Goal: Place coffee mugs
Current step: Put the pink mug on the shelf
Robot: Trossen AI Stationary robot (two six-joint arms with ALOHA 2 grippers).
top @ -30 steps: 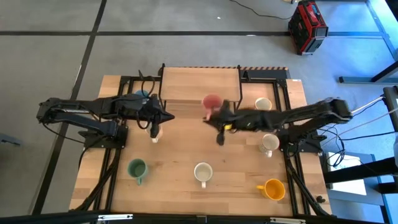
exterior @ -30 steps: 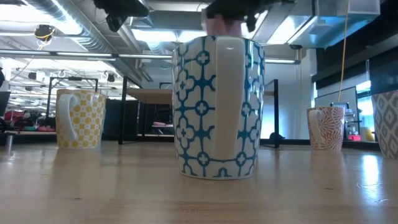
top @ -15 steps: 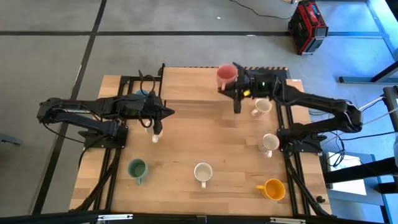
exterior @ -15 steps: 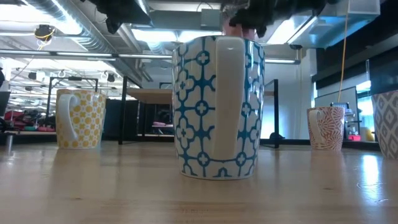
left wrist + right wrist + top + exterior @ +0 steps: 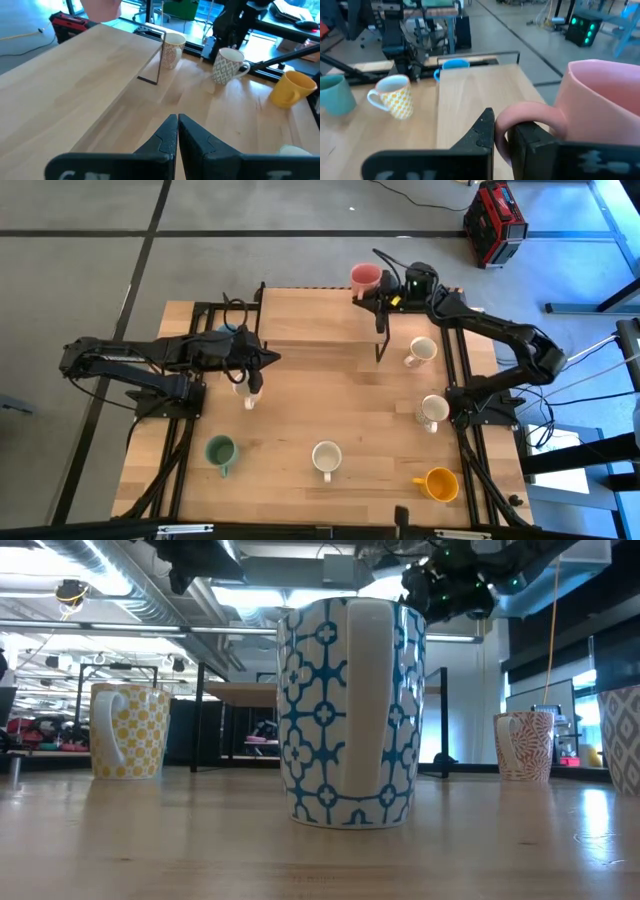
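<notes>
The right gripper [image 5: 378,291] is clamped on the handle of the pink mug [image 5: 364,277], holding it in the air by the far edge of the raised shelf [image 5: 320,315]; in the right wrist view the handle sits pinched between the two fingers [image 5: 485,131], the mug body [image 5: 610,107] just beyond them. Nearest this gripper on the table are two cream mugs [image 5: 423,350] [image 5: 434,411]; the orange mug [image 5: 438,483], another cream mug [image 5: 327,457] and the green mug [image 5: 220,450] stand well away. The left gripper [image 5: 262,362] hangs with its fingers together and empty, a cream mug [image 5: 247,391] just beside it, the blue mug [image 5: 229,334] near behind.
</notes>
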